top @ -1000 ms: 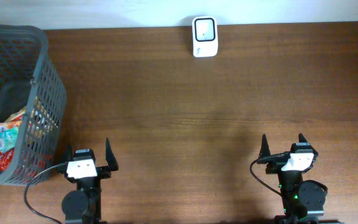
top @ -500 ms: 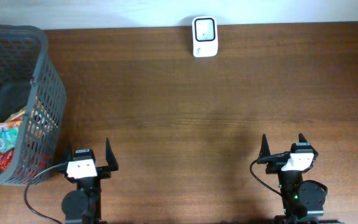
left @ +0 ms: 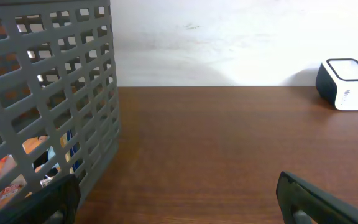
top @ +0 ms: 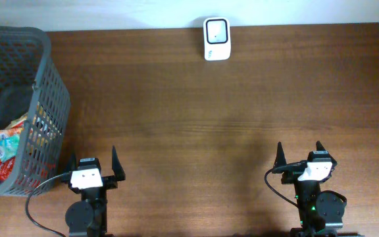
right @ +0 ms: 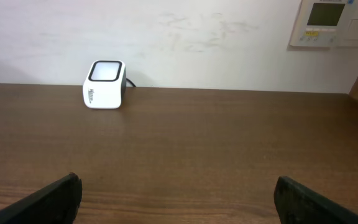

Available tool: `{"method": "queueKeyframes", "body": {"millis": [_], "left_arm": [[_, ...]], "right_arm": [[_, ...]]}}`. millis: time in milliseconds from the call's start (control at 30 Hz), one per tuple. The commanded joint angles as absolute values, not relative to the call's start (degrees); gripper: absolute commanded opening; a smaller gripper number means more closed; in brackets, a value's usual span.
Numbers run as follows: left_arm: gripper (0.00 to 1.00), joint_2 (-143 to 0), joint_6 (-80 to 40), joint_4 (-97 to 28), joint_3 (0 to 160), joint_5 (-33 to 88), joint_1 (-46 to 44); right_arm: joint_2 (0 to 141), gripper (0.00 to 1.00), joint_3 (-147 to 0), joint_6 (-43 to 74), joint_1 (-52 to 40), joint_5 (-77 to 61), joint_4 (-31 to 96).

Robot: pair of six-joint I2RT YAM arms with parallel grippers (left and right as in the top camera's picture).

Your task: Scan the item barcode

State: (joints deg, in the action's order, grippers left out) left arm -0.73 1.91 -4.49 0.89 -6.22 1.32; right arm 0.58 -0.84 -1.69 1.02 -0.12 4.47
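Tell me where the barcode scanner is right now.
The scanner sits at the far edge of the table, slightly right of centre in the overhead view, far from the basket at the left.

You'll find the scanner, a small white box with a dark-framed square window on top, standing upright well to the right of the basket, level with its far rim. The packets, crinkled wrappers in red, orange and pale blue, lie jumbled on the basket's floor, toward its near end.
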Motion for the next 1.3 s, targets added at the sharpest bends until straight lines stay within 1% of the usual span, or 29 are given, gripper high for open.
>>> {"method": "queueKeyframes", "body": {"millis": [0,400,433,467,500,533,567,633,667,733,767,867,933,1000,1033,1067,1100,1133,1167,1200,1267], "left_arm": [[0.99,-0.3,1.3,-4.4,0.5,-5.8,1.7],[0.99,-0.3,1.3,-4.3,0.5,-5.8,1.7],[0.99,-0.3,0.6,-3.2,0.5,-4.3,1.7],[0.99,-0.3,-2.5,-1.1,0.5,2.6,1.7],[0.99,-0.3,-6.4,2.3,0.5,14.8,1.7],[0.99,-0.3,-7.0,5.7,0.5,26.7,1.7],[0.99,-0.3,-7.1,9.7,0.5,33.1,1.7],[0.99,-0.3,-7.1,16.7,0.5,38.7,1.7],[0.99,-0.3,-7.1,20.2,0.5,39.4,1.7],[0.99,-0.3,-7.1,28.0,1.0,38.3,1.7],[0.99,-0.3,-7.1,29.0,2.4,36.2,1.7],[0.99,-0.9,-6.3,25.8,8.4,29.7,1.7],[0.99,-2.3,-2.0,21.0,14.3,22.4,1.7],[0.99,-6.1,-0.3,6.3,24.8,10.6,1.7],[0.99,-9.0,-0.2,0.3,29.7,9.6,1.7],[0.99,-11.8,-0.2,-2.7,33.4,11.4,1.7],[0.99,-14.0,-0.2,-3.4,35.9,16.0,1.7],[0.99,-16.4,-0.2,-2.0,38.5,23.0,1.7],[0.99,-18.0,-0.2,2.4,39.9,23.7,1.7],[0.99,-18.4,0.1,4.4,40.3,22.4,1.7],[0.99,-19.6,1.3,7.5,41.5,16.1,1.7]], "right_arm": [[0.2,0.98,-0.3,-1.7,0.7,-0.4,4.5],[0.2,0.98,-0.3,-1.7,0.7,-0.4,4.5],[0.2,0.98,-0.3,-1.7,0.7,-0.4,4.5],[0.2,0.98,-0.3,-1.7,0.7,-0.4,4.5],[0.2,0.98,-0.3,-1.7,0.7,-0.4,4.5],[0.2,0.98,-0.3,-1.7,0.7,-0.4,4.5],[0.2,0.98,-0.3,-1.7,0.7,-0.4,4.5],[0.2,0.98,-0.3,-1.7,0.7,-0.4,4.5],[0.2,0.99,-0.3,-1.7,0.7,-0.4,4.5],[0.2,0.98,-0.3,-1.7,0.7,-0.4,4.5],[0.2,0.98,-0.3,-1.7,0.7,-0.4,4.5],[0.2,0.98,-0.3,-1.7,0.7,-0.4,4.5],[0.2,0.98,-0.3,-1.7,0.7,-0.4,4.5],[0.2,0.98,-0.3,-1.7,0.7,-0.4,4.5],[0.2,0.98,-0.3,-1.7,0.7,-0.4,4.5],[0.2,0.98,-0.3,-1.7,0.7,-0.4,4.5],[0.2,0.98,-0.3,-1.7,0.7,-0.4,4.5],[0.2,0.98,-0.3,-1.7,0.7,-0.4,4.5],[0.2,0.98,-0.3,-1.7,0.7,-0.4,4.5],[0.2,0.98,-0.3,-1.7,0.7,-0.4,4.5],[0.2,0.98,-0.3,-1.7,0.7,-0.4,4.5]]}}
